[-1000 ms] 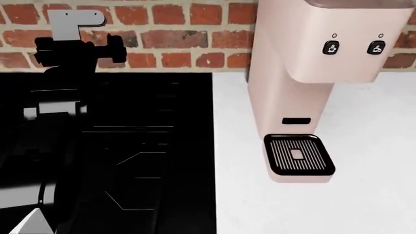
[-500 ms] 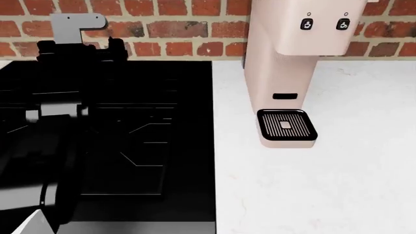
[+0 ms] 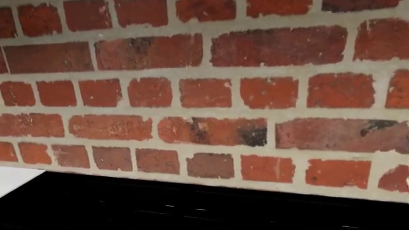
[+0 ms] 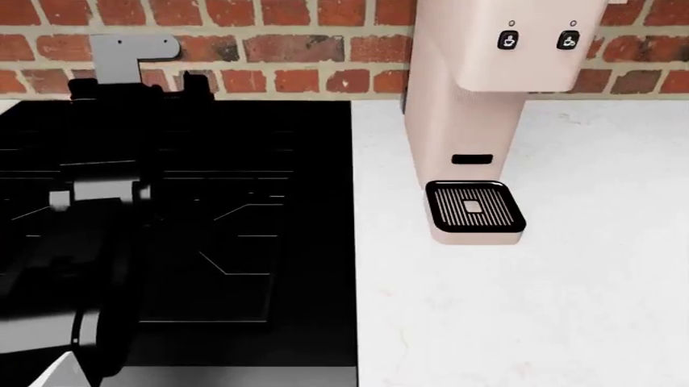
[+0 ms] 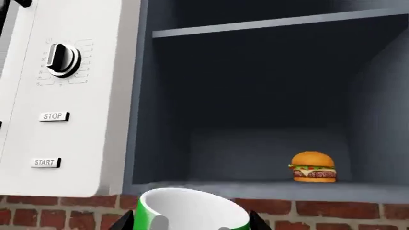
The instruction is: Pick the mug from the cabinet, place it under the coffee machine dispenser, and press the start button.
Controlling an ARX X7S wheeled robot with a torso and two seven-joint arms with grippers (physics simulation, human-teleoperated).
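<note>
The green mug [image 5: 191, 211] with its white inside fills the near edge of the right wrist view. My right gripper [image 5: 191, 223] is shut on it, with a black fingertip [image 5: 130, 222] on either side of its wall. It is held in front of the open cabinet [image 5: 268, 110], below the shelf edge. The right gripper and the mug do not show in the head view. The pale pink coffee machine [image 4: 463, 105] stands on the white counter against the brick wall, with two black buttons [image 4: 508, 39] and an empty black drip tray [image 4: 476, 207]. My left gripper [image 4: 140, 85] is open and empty over the black cooktop, near the wall.
A burger [image 5: 313, 167] lies on the cabinet's lower shelf. A white microwave panel [image 5: 64, 96] with a knob and STOP and START buttons is beside the cabinet. The black cooktop [image 4: 269, 242] lies left of the white counter [image 4: 538, 306]. The left wrist view shows the brick wall [image 3: 204, 96].
The head view has pulled back, so the coffee machine looks smaller and higher in the view. The left gripper has shifted slightly right.
</note>
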